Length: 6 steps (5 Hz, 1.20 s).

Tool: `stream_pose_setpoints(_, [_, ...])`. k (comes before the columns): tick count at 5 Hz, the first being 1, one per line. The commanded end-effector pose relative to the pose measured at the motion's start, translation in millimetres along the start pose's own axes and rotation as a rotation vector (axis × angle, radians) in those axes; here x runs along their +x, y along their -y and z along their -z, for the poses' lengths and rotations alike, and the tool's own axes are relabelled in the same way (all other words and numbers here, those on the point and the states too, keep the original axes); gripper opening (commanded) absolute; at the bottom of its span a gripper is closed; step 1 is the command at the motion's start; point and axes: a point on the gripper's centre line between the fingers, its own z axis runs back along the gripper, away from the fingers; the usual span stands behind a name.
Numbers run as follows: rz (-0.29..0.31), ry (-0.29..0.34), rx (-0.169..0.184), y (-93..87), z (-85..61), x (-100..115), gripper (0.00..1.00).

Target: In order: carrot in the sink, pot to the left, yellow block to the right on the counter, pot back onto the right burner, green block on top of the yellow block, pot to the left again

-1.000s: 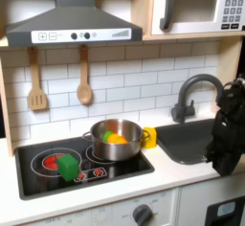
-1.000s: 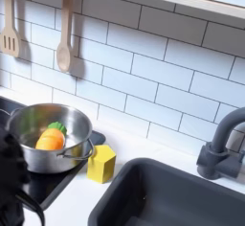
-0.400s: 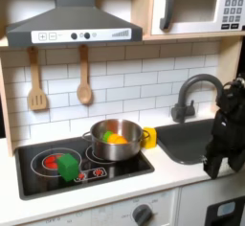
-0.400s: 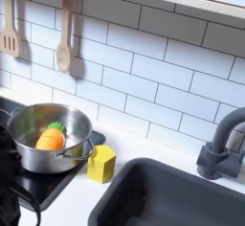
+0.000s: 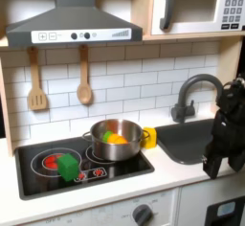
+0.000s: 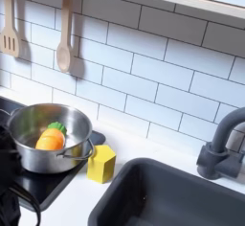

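Carrot waits in the pot

The carrot [image 6: 50,139] lies inside the pot [image 5: 117,141] near the pot's middle in the second exterior view; small, rigid, probably light and slick, best pinched mid-body. Pincer [image 5: 216,161] state: open.

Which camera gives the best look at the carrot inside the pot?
The second exterior view: it looks down into the pot, so the carrot shows plainly, orange with a green top. In the first exterior view the carrot is small and partly hidden behind the pot's rim.
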Motion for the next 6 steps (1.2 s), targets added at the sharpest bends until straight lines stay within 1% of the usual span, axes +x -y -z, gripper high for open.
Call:
stream_pose_setpoints(1, [0.0,0.0,0.0,0.1,-0.1,0,1.0])
stream_pose_setpoints(3, [0.0,-0.003,0.0,0.0,0.2,0,1.0])
stream_pose_setpoints(4, [0.0,0.047,-0.038,-3.3,5.6,8,1.0])
stream_pose_setpoints(5, [0.026,0.122,-0.071,-4.2,3.1,27,1.0])
stream_pose_setpoints(6, [0.027,0.178,-0.089,-5.8,1.9,39,1.0])
